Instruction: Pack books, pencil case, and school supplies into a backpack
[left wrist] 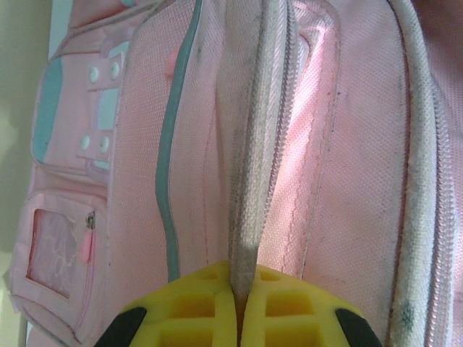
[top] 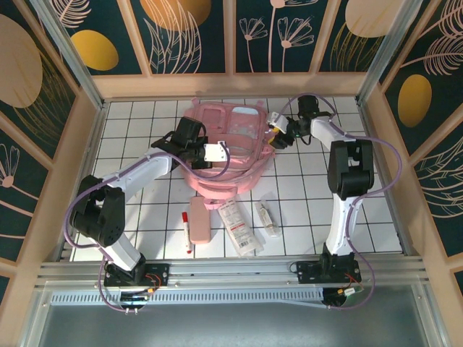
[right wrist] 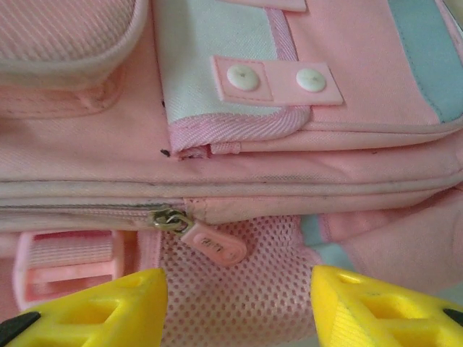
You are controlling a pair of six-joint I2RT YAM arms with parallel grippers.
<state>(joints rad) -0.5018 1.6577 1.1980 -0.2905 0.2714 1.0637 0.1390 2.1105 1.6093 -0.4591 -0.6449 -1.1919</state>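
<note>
Mid-table, pink backpack (top: 230, 137), seam (left wrist: 247, 181) gripped by left end effector (left wrist: 239, 283), right end effector (right wrist: 237, 280) open

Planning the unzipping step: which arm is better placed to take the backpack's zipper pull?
Right, probably: the right gripper stands open facing the zipper pull, while the left gripper is shut on a fold of the backpack.

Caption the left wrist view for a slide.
Left gripper shut on a fabric edge of the pink backpack.
</note>
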